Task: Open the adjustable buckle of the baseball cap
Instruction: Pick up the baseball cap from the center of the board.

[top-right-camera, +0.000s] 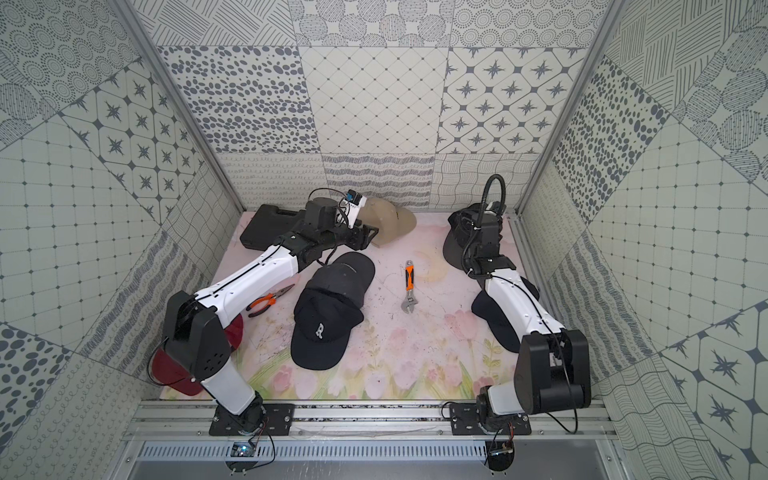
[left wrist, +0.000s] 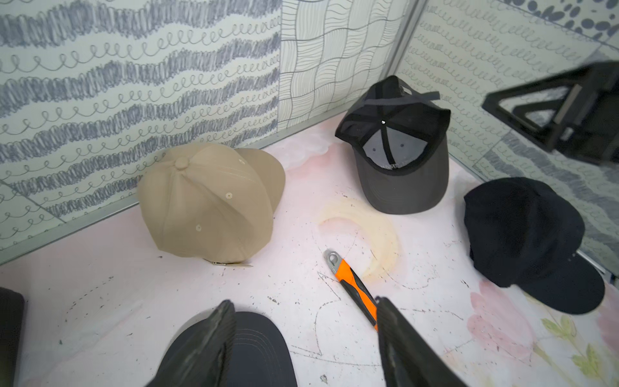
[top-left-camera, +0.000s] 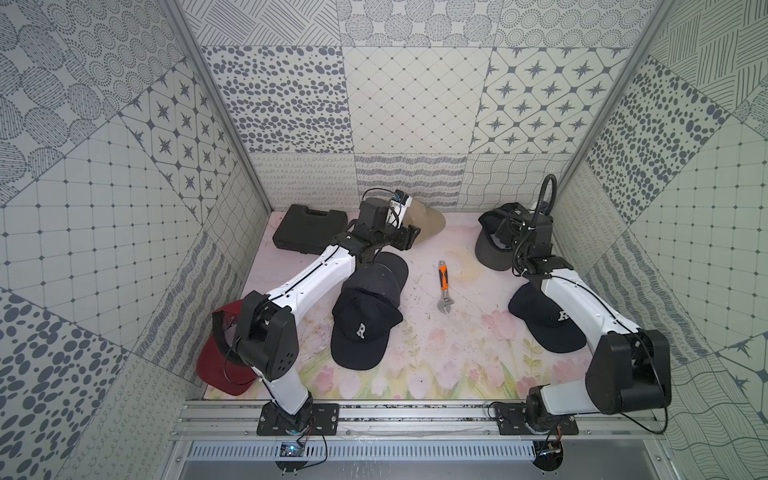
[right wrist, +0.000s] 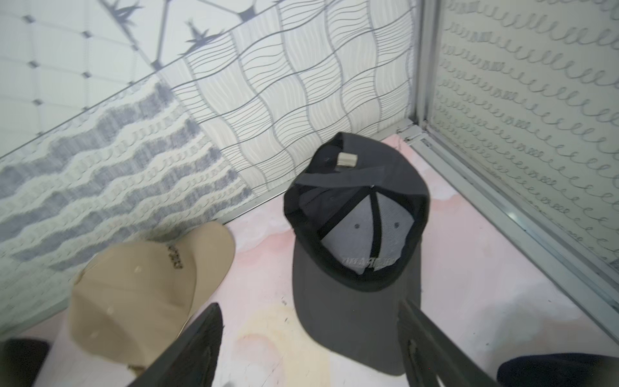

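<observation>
The right tool point(right wrist: 310, 306) has its fingers spread wide with nothing between them. In the right wrist view it hangs above the brim of the grey cap point(right wrist: 358, 234). That cap lies upside down, hollow up, which leaves its back strap point(right wrist: 335, 179) and metal buckle point(right wrist: 346, 159) exposed. The buckle sits on the cap's far rim, toward the corner of the walls. The strap lies slack across the opening, so I judge the buckle already released, though the picture is too soft to be sure. The tan cap point(right wrist: 140, 291) lies near the grey one without touching it.

In the left wrist view the left tool point(left wrist: 304, 301) is likewise open and empty, over the brim of a dark cap point(left wrist: 258, 348). The orange-handled wrench point(left wrist: 355, 291) passes behind one finger. This tool touches nothing and is probably just kept out of the way.

In both top views the grey cap point(top-left-camera: 490, 253) sits at about one o'clock on the worktop point(top-left-camera: 457, 353). It is tight in the far corner, with the right arm bent over it. The tan cap is at twelve, with the left tool next to it. The wrench lies near the centre, a black lettered cap point(top-left-camera: 361, 332) toward seven and a second lettered cap point(top-left-camera: 540, 328) at four.
</observation>
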`<state>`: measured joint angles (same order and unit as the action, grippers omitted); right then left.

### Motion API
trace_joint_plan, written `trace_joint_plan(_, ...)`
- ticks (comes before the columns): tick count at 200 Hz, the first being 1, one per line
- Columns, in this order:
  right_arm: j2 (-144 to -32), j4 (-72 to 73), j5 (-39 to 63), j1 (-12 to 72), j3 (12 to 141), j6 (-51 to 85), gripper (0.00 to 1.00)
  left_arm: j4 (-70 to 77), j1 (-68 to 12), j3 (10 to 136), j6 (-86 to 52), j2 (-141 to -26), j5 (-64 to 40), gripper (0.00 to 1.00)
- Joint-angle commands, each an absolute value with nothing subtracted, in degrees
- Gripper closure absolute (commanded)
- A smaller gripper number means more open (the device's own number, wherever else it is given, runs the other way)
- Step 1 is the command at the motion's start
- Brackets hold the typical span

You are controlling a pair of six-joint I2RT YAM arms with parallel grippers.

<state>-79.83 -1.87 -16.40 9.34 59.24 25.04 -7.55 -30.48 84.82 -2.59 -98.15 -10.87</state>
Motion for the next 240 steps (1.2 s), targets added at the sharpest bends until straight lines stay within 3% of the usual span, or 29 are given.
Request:
trace_joint_plan(1,-78.8,-1.5,-12.6,12.5,56.8,21.4,0.18,-9.8,-27.3,88.5,-6.1,-101.5,-8.8,0.32)
trace_joint_plan(44,-80.2,-0.5,-0.2,18.1,56.0,23.1,0.17,-15.6,-26.4,96.9,-6.1,-110.3,-5.4,0.34)
trace_joint_plan(106,-84.8,-0.2,2.4,21.8,57.2,22.6,0.21,-21.2,-22.7,108.5,-12.7,-124.1,-10.0,0.42)
trace_joint_plan(173,-88.7,3.2,10.7,21.8,57.6,25.8,0.17,-20.0,-19.8,114.4,-17.9,-132.9,-16.5,0.35)
trace_joint_plan(240,-88.8,4.2,13.7,21.8,56.7,27.3,0.18,-20.4,-19.4,124.8,-16.0,-142.0,-18.7,0.35)
